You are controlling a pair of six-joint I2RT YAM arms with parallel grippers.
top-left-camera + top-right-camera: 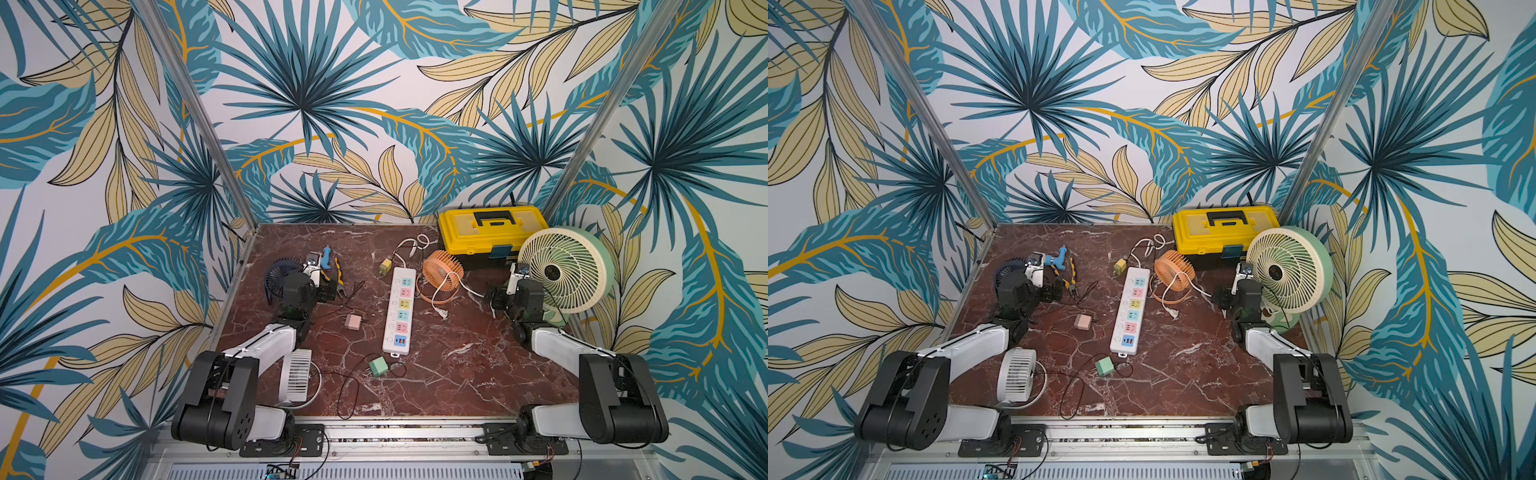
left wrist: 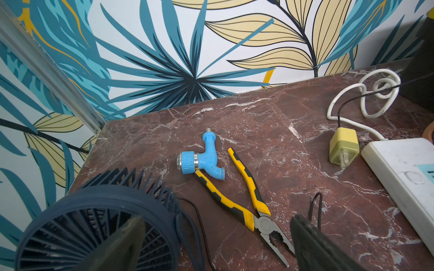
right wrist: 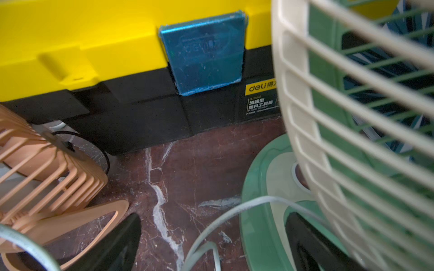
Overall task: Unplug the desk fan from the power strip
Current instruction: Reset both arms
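Observation:
The white power strip [image 1: 399, 309] [image 1: 1129, 309] lies lengthwise mid-table with its pastel sockets bare, and no plug shows in them. Several desk fans stand around it: orange [image 1: 442, 272], navy [image 1: 280, 274], a big cream-and-green one [image 1: 565, 268], and white [image 1: 296, 376]. The green fan's white cable [image 1: 436, 297] ends loose on the table. My left gripper [image 1: 328, 291] [image 2: 216, 244] hangs open beside the navy fan [image 2: 94, 223], holding nothing. My right gripper [image 1: 494, 301] [image 3: 211, 239] is open by the green fan's base [image 3: 258, 187], straddling a white cable [image 3: 234, 211] without gripping it.
Yellow-handled pliers [image 2: 253, 211] and a blue tap [image 2: 204, 159] lie ahead of the left gripper. Loose adapters lie around the strip: yellow [image 1: 385, 266], pink [image 1: 353, 322], green [image 1: 377, 366], trailing thin black wires. A yellow toolbox [image 1: 492, 232] stands at the back right.

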